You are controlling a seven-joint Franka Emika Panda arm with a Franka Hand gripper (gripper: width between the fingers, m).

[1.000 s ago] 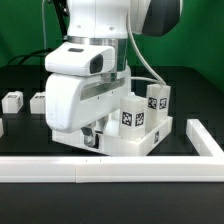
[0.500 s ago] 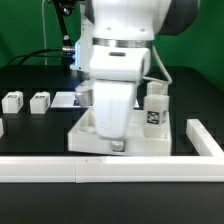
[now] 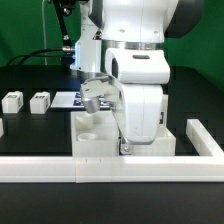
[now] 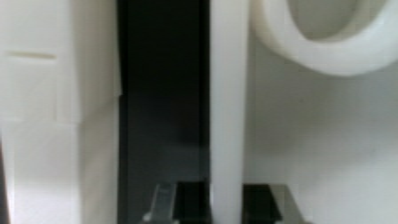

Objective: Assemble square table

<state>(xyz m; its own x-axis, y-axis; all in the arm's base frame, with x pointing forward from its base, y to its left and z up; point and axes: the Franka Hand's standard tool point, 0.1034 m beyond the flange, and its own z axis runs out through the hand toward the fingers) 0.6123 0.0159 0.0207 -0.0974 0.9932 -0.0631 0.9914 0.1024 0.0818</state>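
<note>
As I looked along from the exterior view's left, two loose legs sat side by side, with the marker board just past them. Next came the square table, lying flat with two round sockets showing, close behind the long rail. At its front wall the gripper, under the bulky arm, was pinched tight on the white edge.

White square slab lies flat, 2 legs nearby.
</note>
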